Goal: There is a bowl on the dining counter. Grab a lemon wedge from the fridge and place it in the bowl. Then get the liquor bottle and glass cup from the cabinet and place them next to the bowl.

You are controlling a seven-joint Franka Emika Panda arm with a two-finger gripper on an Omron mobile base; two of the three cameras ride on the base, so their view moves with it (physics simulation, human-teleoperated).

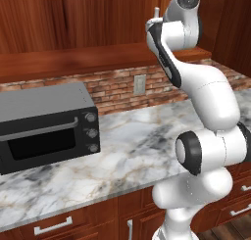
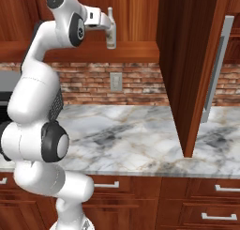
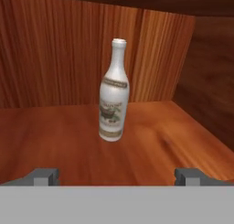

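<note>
The liquor bottle [image 3: 114, 91] stands upright on the wooden shelf of the cabinet [image 3: 55, 127]. It is near the middle of the shelf, closer to the front edge than to the back wall. Nothing else stands near it.

The gripper [image 3: 116, 176] is at the front edge of the shelf and points at the bottle. Its two fingers [image 3: 45, 176] are spread wide, and it holds nothing. The bottle is not between the fingers yet.

In the right base view the gripper [image 2: 110, 31] is up high at the cabinet, and the cabinet door [image 2: 192, 69] hangs open beside it.

The bottle is tall and thin, so it may tip over. If one finger bumps it on the way in, it could fall or roll to the back corner.
</note>
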